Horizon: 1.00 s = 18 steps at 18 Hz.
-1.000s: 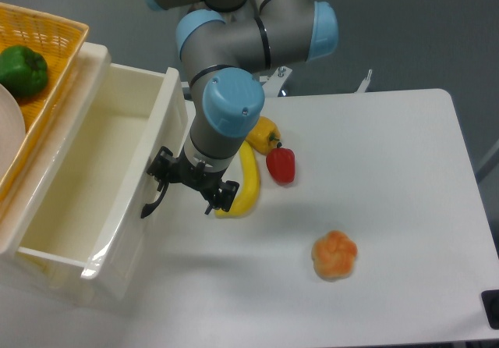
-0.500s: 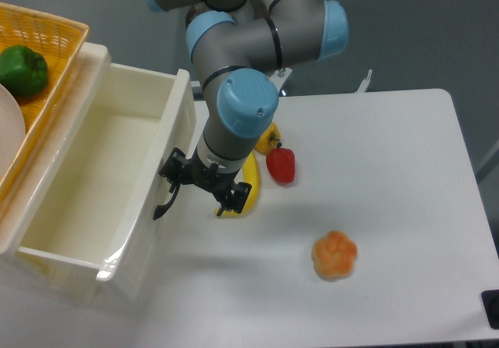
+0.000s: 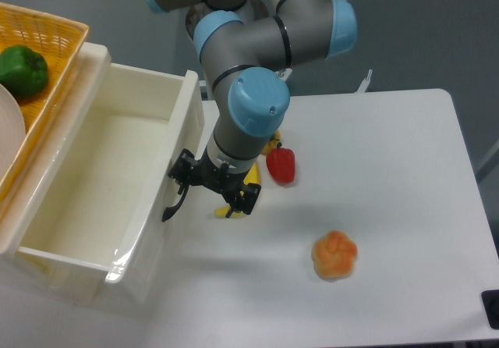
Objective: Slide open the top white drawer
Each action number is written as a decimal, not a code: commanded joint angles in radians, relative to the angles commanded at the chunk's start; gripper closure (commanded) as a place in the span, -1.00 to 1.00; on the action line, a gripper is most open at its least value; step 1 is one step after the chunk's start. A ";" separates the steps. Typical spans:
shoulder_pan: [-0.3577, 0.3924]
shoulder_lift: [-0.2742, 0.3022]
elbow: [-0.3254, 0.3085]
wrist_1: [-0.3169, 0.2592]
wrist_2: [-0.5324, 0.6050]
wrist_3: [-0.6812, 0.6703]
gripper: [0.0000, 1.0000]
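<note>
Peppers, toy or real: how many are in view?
3, possibly more hidden. A glossy green bell pepper lies in the woven yellow basket upper left; a small red pepper lies on the white table; a yellow pepper peeks from behind the arm.

No readable text, label or number shows anywhere.

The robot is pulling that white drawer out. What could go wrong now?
The top white drawer is already far out, so more pulling might drag it right off its cabinet. The gripper seems to pull the drawer's edge with just one finger, so it might slip off. The banana and red pepper lie well below the gripper, which should pass over them as it moves across the table.
</note>
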 joint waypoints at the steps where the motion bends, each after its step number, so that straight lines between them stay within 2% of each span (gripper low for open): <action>1: 0.005 0.002 0.002 0.002 0.000 0.000 -1.00; 18: 0.026 -0.009 0.011 0.003 0.002 0.040 -1.00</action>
